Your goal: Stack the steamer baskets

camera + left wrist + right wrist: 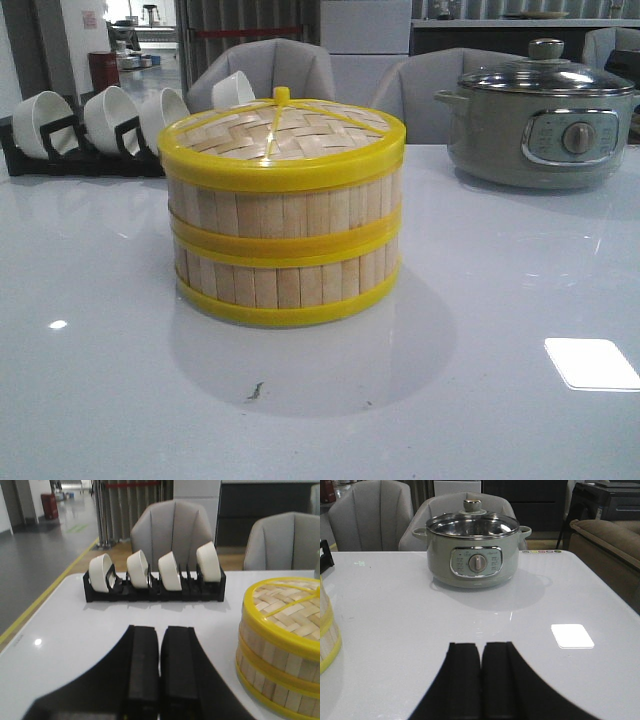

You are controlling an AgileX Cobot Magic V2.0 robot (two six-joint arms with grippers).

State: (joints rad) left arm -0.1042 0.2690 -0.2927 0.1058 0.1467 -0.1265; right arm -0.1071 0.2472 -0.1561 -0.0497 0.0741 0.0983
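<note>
The steamer baskets (283, 255) stand stacked one on the other near the middle of the white bench (480, 400) in the front view, a little toward nine o'clock from the centre. Two tiers of pale upright slats show, each edged with yellow rims, the upper tier sitting squarely on the lower. A flat woven lid (285, 132) with a yellow rim and a small yellow knob closes the top tier. The stack casts a soft shadow on the glossy bench toward six o'clock.

Behind the stack, at about ten o'clock from it, a black rack (70, 150) holds four white bowls (110, 118) tipped on edge in a row. At about two o'clock from the stack, well apart from it, sits a grey-green electric pot (540, 125) with a glass lid and a dial on its front. Grey chairs (270, 70) stand beyond the far edge of the bench.

Neither arm shows in the front view. In the left wrist view the left hand (160, 670) has its two black fingers pressed together with nothing between them, hanging over bare bench near the stack and the rack. In the right wrist view the right hand (481, 680) is likewise closed and empty, facing the pot across open bench, with the edge of the stack just at the side.
</note>
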